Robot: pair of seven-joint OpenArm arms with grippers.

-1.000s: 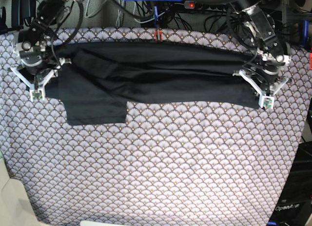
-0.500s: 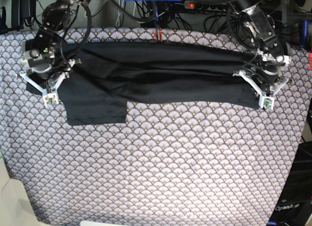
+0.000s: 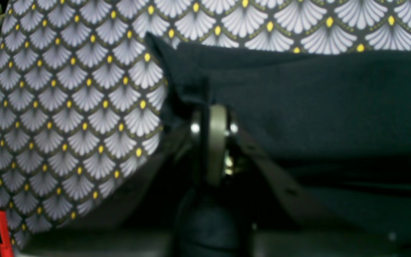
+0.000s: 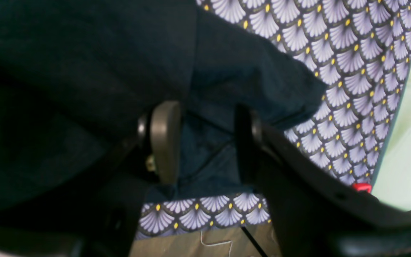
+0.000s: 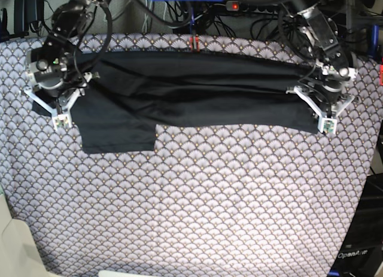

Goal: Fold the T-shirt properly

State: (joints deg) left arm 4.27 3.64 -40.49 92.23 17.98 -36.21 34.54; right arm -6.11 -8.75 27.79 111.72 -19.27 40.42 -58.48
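The black T-shirt (image 5: 191, 91) lies as a long folded band across the near part of the table, with one sleeve (image 5: 118, 136) hanging away from me at the right. My left gripper (image 5: 326, 118) is at the shirt's left end. In the left wrist view it (image 3: 214, 117) is shut, with the shirt's corner (image 3: 316, 107) pinched between the pads. My right gripper (image 5: 58, 115) is at the shirt's right end. In the right wrist view it (image 4: 205, 142) is open, its fingers (image 4: 164, 139) standing either side of a fold of the shirt (image 4: 66, 53).
The scallop-patterned tablecloth (image 5: 197, 199) covers the whole table. A red clip (image 5: 193, 43) sits at the near edge in the middle. Cables and a power strip (image 5: 239, 6) lie beyond the table's near edge. The table's left edge is close to my left gripper.
My right gripper has shifted a little to the left over the shirt's right end. The left arm and the shirt have stayed still.
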